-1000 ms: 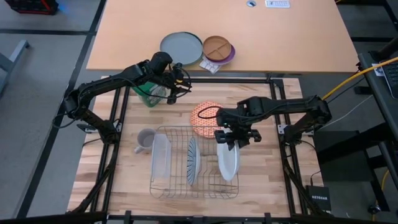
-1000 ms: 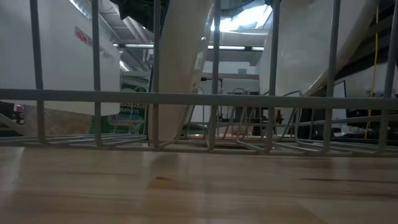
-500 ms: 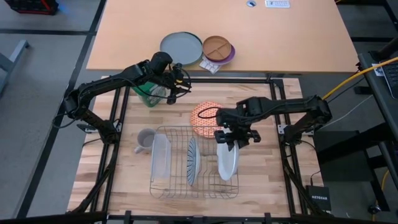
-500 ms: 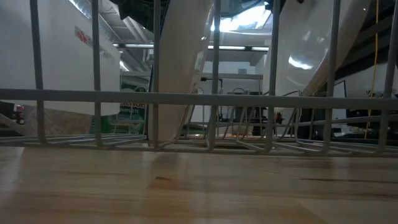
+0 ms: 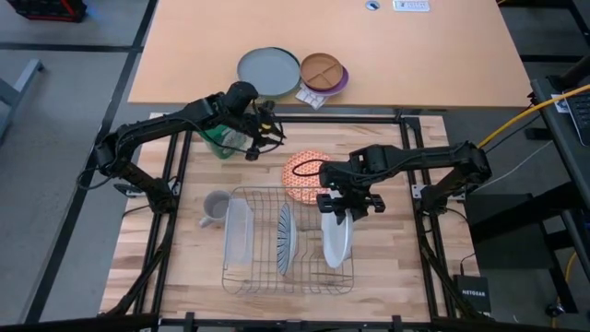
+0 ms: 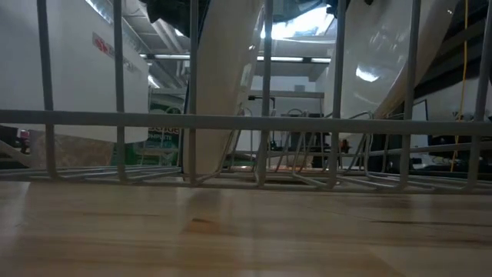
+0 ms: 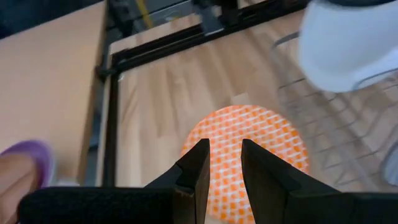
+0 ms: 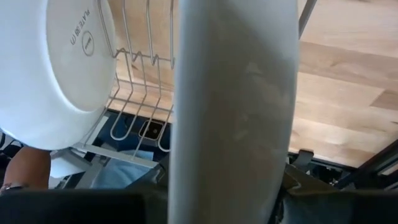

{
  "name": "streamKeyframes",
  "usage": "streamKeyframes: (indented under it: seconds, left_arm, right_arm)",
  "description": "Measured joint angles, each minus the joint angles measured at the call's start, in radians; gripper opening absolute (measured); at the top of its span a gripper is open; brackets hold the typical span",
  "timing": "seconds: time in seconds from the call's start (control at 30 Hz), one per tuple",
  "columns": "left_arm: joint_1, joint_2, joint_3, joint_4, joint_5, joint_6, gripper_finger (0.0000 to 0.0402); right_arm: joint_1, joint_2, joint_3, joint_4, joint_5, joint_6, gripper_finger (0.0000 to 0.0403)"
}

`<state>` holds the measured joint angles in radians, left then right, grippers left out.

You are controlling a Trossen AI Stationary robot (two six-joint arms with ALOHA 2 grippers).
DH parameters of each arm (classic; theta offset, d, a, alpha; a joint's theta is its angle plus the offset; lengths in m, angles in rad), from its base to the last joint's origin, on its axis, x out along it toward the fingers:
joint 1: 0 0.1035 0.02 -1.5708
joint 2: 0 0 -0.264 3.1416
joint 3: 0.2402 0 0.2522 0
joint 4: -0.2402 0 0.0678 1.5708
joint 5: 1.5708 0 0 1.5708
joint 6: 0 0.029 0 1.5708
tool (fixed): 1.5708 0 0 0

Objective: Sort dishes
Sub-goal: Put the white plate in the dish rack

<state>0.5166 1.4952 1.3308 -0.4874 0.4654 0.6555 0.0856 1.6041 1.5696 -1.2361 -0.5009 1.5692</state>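
The white plate [image 5: 336,240] stands on edge in the right part of the wire dish rack [image 5: 253,277], and my right gripper [image 5: 348,205] is shut on it from above. It fills the right wrist view edge-on [image 8: 233,106]. The blue-and-white striped plate [image 5: 285,238] stands on its rim between the rack's wires, with its white back toward the right wrist camera [image 8: 56,68]. The orange-red plate [image 5: 302,175] lies flat on the table beyond the rack. My left gripper [image 5: 263,138] hovers to its far left, slightly open and empty. In the left wrist view the plate [image 7: 261,134] shows beyond the fingers [image 7: 199,165]. My right gripper pinches the white plate's upper rim [image 8: 230,180] between its two fingers, coming from above and pointing down. The plate itself hides the fingertips. The plate stands nearly upright, tilted a little, and its lower part [image 6: 369,115] reaches down among the rack's wires.
A grey mug [image 5: 215,205] stands left of the rack. A green object [image 5: 219,140] sits under my left arm. A clear tray [image 5: 238,242] fills the rack's left side. A grey plate [image 5: 268,69] and a brown divided plate [image 5: 323,69] lie on the far table.
The white plate has tipped more upright in my right gripper and shows narrower from above. My left gripper has moved a little toward the orange-red plate.
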Motion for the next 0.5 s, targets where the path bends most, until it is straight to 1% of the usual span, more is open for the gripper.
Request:
streamKeyframes:
  seconds: [0.13,0.3,0.43,0.5]
  left_arm:
    - [-0.045,0.000,0.000,0.000,0.005,0.006,0.0081]
    - [-0.085,0.000,0.000,0.000,0.005,0.033,0.0081]
    - [-0.080,-0.026,0.000,-0.024,0.004,-0.024,0.0081]
    - [-0.062,-0.063,0.000,-0.074,0.004,-0.045,0.0081]
  right_arm:
    - [0.000,0.000,0.000,0.001,-0.004,-0.001,0.0118]
    - [0.000,0.000,0.000,0.002,0.019,-0.001,0.0118]
    - [0.000,0.000,0.000,0.002,0.021,-0.001,0.0118]
    - [0.000,0.000,0.000,0.002,0.022,-0.002,0.0118]
